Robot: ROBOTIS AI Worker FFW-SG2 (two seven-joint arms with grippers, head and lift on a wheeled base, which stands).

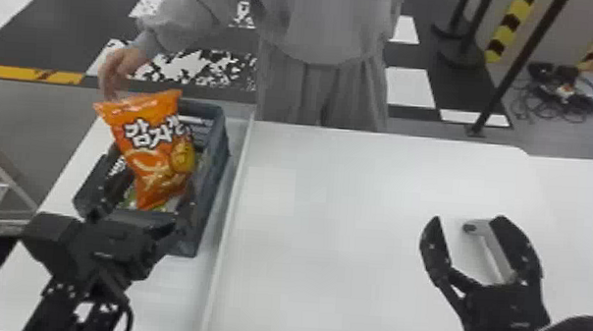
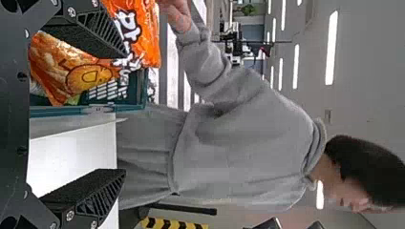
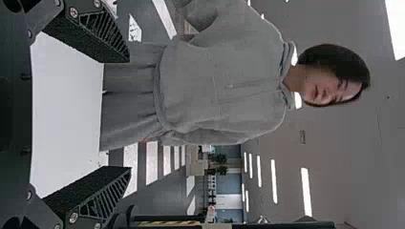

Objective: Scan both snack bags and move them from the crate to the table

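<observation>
The orange snack bag [image 1: 156, 144] stands tilted in the dark crate [image 1: 215, 172], its upper part above the rim; a person's hand [image 1: 119, 70] is at its top edge. Under it, some green [image 1: 131, 197] shows, too little to identify. My left gripper [image 1: 151, 176] is open at the crate's near side, fingers around the bag's lower part in this view. In the left wrist view, the gripper [image 2: 125, 113] has one finger in front of the orange bag [image 2: 143, 28]. My right gripper [image 1: 468, 221] stands open over the white table; in its wrist view the gripper [image 3: 129, 114] is empty.
A grey bar-shaped object with a rounded end [image 1: 489, 248] shows between the right gripper's fingers in the head view. The person in grey stands behind the white table [image 1: 336, 219]. A raised seam [image 1: 235, 193] runs beside the crate. A metal shelf rack [image 1: 2, 169] stands far left.
</observation>
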